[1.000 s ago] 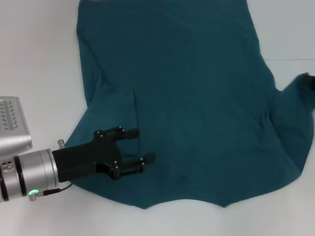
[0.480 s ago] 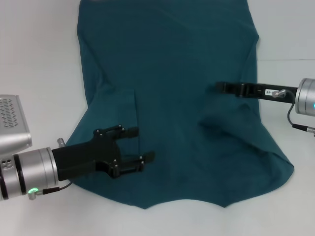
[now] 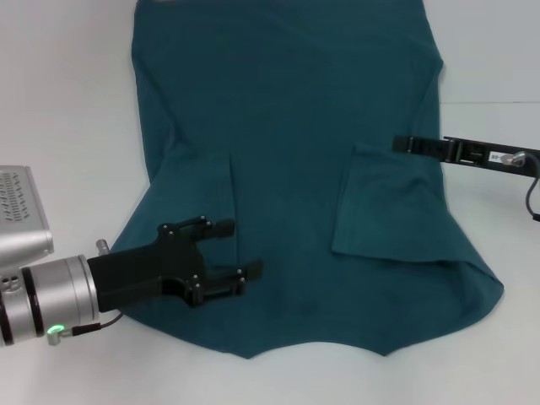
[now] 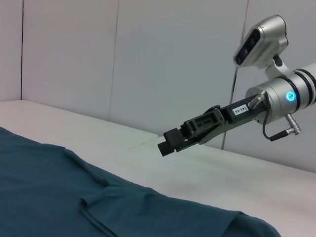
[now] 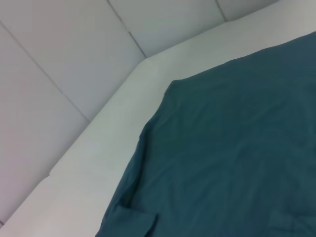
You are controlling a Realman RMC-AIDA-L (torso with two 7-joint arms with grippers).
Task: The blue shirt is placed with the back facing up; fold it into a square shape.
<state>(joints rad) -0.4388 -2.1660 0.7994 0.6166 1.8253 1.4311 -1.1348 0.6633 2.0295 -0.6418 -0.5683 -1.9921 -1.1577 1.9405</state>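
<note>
The blue shirt [image 3: 295, 110] lies spread flat on the white table, plain side up. Both sleeves are folded inward: the left sleeve [image 3: 202, 198] ends in a straight crease, and the right sleeve [image 3: 388, 207] lies as a flat flap on the body. My left gripper [image 3: 245, 247] is open, hovering low over the shirt's lower left part with nothing between its fingers. My right gripper [image 3: 398, 143] reaches in from the right, just above the top corner of the right flap, holding nothing. The left wrist view shows the right gripper [image 4: 165, 145] raised above the shirt [image 4: 49, 187].
White table [image 3: 67, 84] surrounds the shirt on the left, right and near sides. The shirt's hem runs past the far edge of the head view. A light panelled wall [image 5: 74, 59] stands behind the table.
My right gripper brought the right sleeve inward over the shirt's body, let it go, and drew back to the right. The sleeve now lies flat. The left arm has stayed put.
</note>
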